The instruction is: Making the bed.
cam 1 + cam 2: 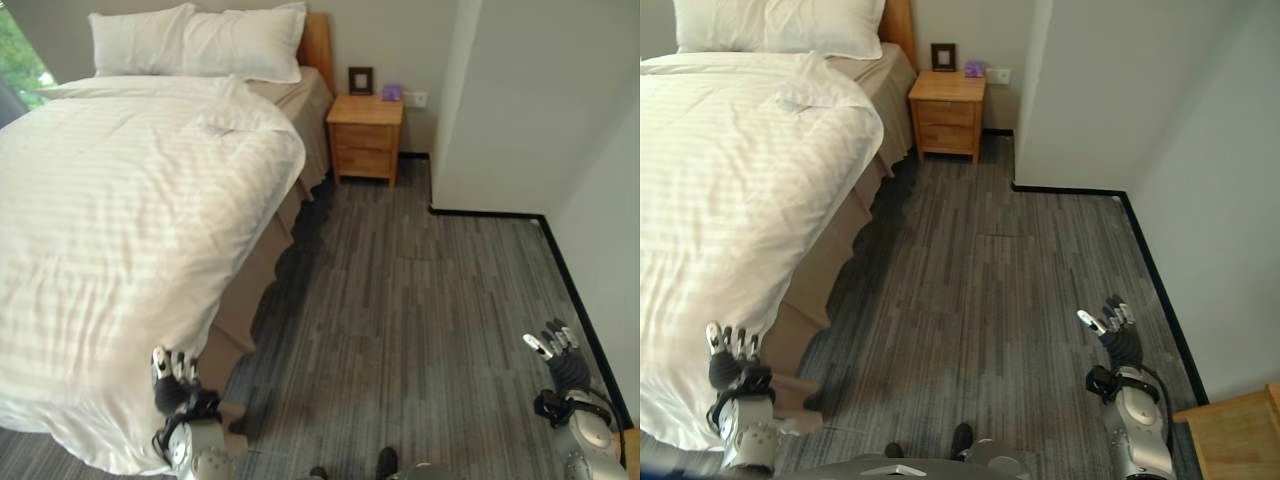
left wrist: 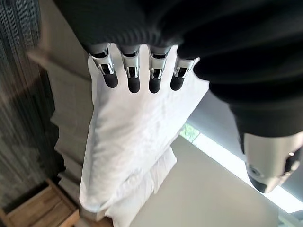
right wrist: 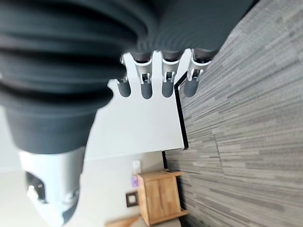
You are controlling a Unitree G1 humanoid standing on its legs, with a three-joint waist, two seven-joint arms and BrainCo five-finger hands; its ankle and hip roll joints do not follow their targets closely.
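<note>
nearby, wooden nightstand (image 1: 366, 137) stands beside bed (image 1: 130, 220), against wall (image 1: 520, 110).

A wooden nightstand (image 1: 366, 137) against the wall carries a dark picture frame (image 1: 360, 80) and purple box (image 1: 391, 92)

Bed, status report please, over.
Left hand open at duvet corner. Right hand open over floor. Duvet spread, slightly rumpled. Nothing in the way.

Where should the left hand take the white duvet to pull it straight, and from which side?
Take the duvet at its hanging foot-end corner, right by the left hand. Come from the floor side, fingers reaching upward. The edge there drapes free past the mattress, so probably pinchable; the top lies flat.
</note>
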